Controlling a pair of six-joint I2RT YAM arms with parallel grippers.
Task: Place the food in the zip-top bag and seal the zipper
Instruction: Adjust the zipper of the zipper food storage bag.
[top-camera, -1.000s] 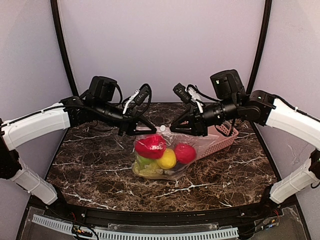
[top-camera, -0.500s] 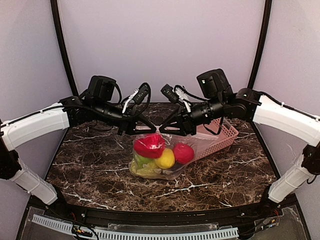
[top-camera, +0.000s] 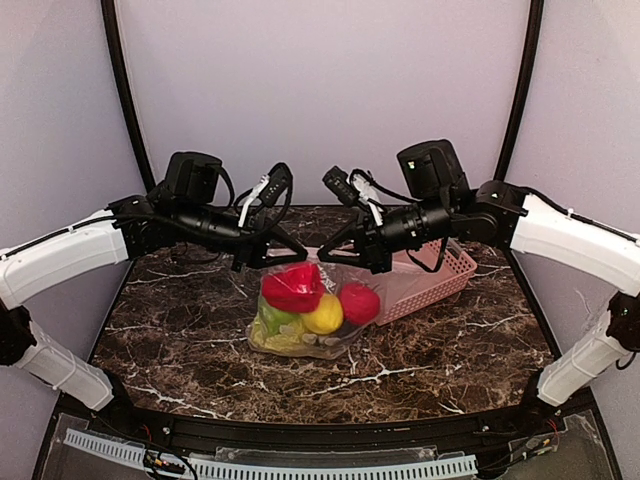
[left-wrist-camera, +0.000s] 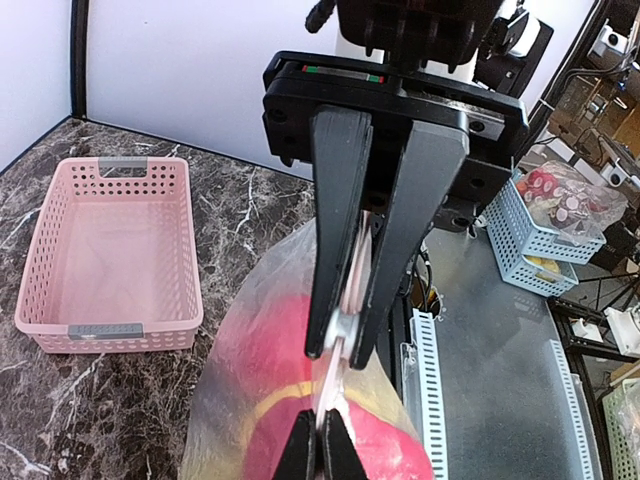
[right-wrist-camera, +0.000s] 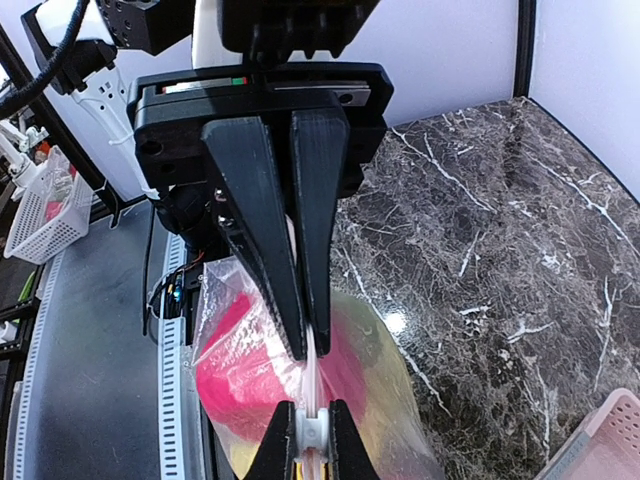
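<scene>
The clear zip-top bag (top-camera: 300, 325) hangs over the marble table with the food inside: a red pepper (top-camera: 293, 288), a yellow piece (top-camera: 323, 315), a red round piece (top-camera: 358, 303) and green leafy cabbage (top-camera: 275, 335). My left gripper (top-camera: 298, 260) is shut on the zipper strip (left-wrist-camera: 335, 395) at the bag's mouth. My right gripper (top-camera: 326, 256) faces it tip to tip, shut on the zipper's small white slider (right-wrist-camera: 312, 430). In the left wrist view, my left gripper (left-wrist-camera: 320, 420) pinches the strip just below the right gripper (left-wrist-camera: 340, 350). The right wrist view shows the right gripper (right-wrist-camera: 311, 415) below the left gripper (right-wrist-camera: 310, 335).
A pink lattice basket (top-camera: 440, 275) sits at the back right of the table, right behind the bag, with nothing in it (left-wrist-camera: 110, 250). Its corner shows in the right wrist view (right-wrist-camera: 600, 440). Pale walls and dark posts ring the table.
My right gripper has slid left along the bag's mouth toward the left gripper, opened briefly and shut again. The bag and my left arm have shifted a little to the left.
</scene>
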